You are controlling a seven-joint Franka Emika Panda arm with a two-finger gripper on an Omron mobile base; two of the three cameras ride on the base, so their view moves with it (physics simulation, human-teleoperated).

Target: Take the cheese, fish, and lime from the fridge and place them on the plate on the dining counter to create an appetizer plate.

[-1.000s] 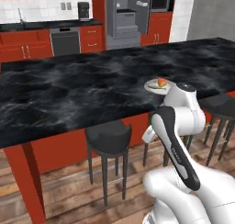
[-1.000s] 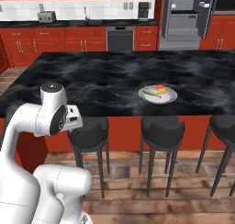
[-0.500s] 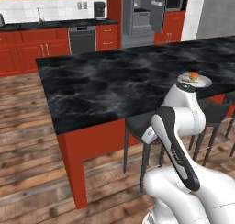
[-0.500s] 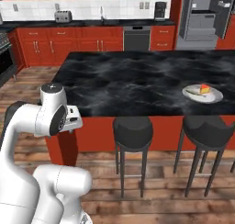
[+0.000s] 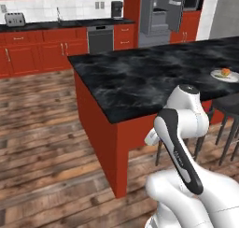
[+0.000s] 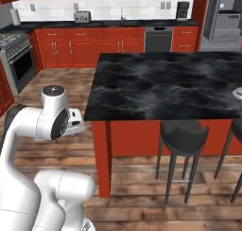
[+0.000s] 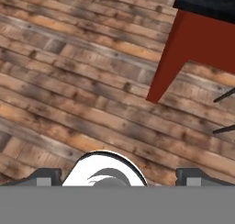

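Judging from the layout, roughly two thirds of the task is being shown as complete. Far left, the gripper (image 7: 117, 175) is being carried released and empty above bare floorboards, fingertips (image 7: 46, 176) spread wide. One dining counter (image 5: 140, 82) is being passed at its corner. One fridge (image 5: 161, 12) is being left open at the rear. At far right, one plate (image 5: 219, 74) is being occupied by one orange item, probably the cheese (image 5: 226, 72), and the fish. Lime is being counted as outstanding.
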